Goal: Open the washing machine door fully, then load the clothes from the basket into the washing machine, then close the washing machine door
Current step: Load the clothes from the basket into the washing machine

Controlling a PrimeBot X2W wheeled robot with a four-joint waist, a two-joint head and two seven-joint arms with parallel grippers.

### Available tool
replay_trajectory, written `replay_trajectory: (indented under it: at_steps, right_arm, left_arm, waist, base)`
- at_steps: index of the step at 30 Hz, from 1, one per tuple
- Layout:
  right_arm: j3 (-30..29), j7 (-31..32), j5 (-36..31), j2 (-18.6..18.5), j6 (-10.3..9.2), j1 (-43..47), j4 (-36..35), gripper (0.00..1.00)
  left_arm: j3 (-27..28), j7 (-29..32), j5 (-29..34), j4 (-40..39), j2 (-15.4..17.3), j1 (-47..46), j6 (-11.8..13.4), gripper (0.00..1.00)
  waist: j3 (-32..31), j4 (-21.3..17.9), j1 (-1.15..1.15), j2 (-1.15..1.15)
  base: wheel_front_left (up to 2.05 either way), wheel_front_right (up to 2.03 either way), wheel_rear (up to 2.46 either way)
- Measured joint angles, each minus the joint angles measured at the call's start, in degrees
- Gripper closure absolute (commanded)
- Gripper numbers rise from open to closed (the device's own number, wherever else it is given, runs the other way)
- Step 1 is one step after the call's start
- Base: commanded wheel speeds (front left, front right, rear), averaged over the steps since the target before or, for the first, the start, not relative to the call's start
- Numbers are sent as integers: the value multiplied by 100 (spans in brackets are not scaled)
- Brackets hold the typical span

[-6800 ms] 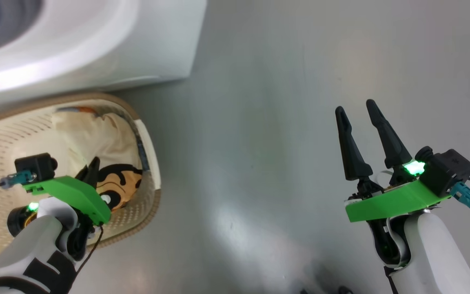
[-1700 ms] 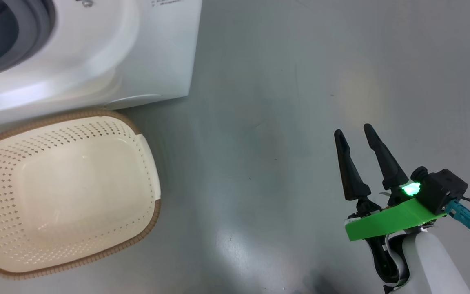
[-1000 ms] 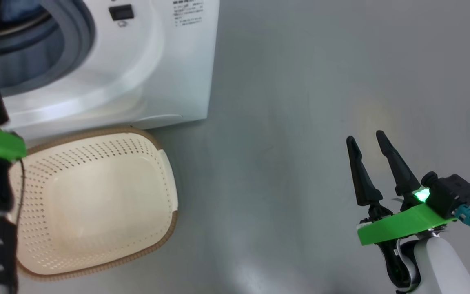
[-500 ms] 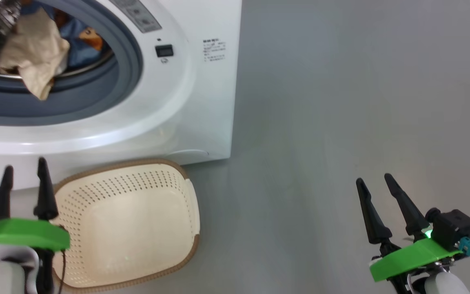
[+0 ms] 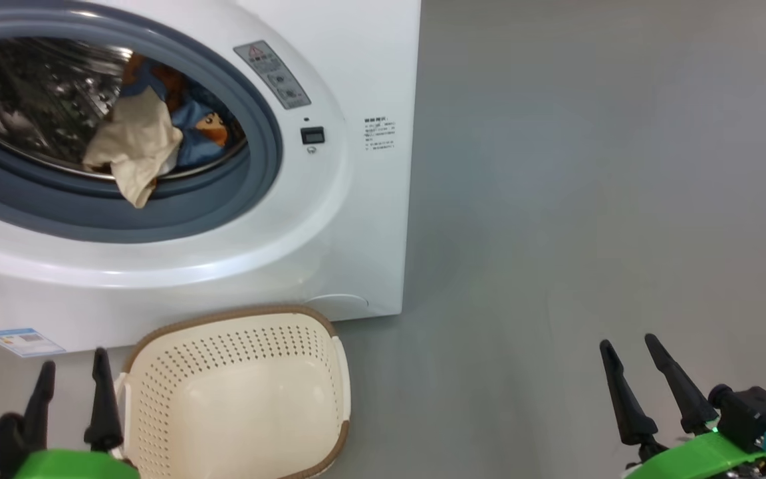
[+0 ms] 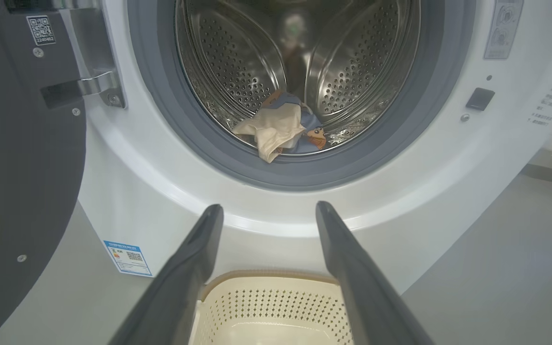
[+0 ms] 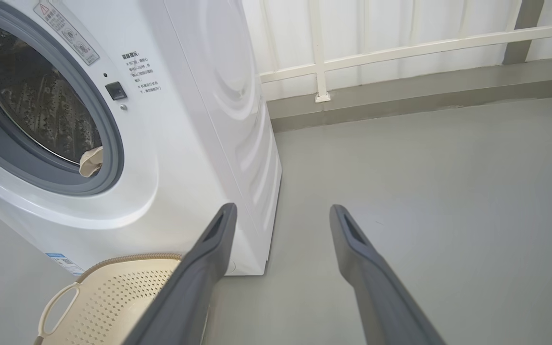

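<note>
The washing machine point(image 5: 330, 219) stands with its round mouth uncovered. Inside the steel drum lie the clothes: a cream garment point(image 5: 133, 150) draped over the drum lip, and a blue one with orange prints point(image 5: 191, 120) behind it. In the left wrist view the washing machine door point(image 6: 31, 182) is swung out to the left, dark inner face toward me. The cream basket point(image 5: 237, 352) sits on the floor against the machine's front, with nothing in it. My left gripper point(image 5: 72, 360) hangs open just left of the basket. My right gripper point(image 5: 627, 342) is open over bare floor, far right.
Grey floor point(image 5: 589, 199) stretches to the right of the machine. A blue label point(image 5: 24, 341) marks the machine's lower left corner. In the right wrist view a white railing point(image 7: 400, 48) and a low kerb run behind the machine.
The head camera has tilted up, so the drum mouth has come into view. My left gripper has drawn back from the drum mouth to beside the basket, open. The cream garment stays in the drum.
</note>
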Motion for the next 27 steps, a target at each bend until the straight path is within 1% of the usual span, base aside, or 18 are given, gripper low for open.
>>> replay_trajectory:
  at_steps: [7,13,27]
  right_arm:
    - [-137,0,2,-11,0,374,-31,0]
    - [-240,0,3,-10,0,538,-36,0]
    - [-267,0,3,10,0,582,-34,0]
  left_arm:
    - [74,0,96,-328,-94,610,0,0]
    - [196,0,156,-533,-122,869,0,0]
    - [243,0,196,-605,-204,924,0,0]
  waist:
    - [-309,89,0,0]
    - [-456,155,0,0]
    - [-543,159,0,0]
  base:
    - [0,0,0]
    - [0,0,0]
    - [0,0,0]
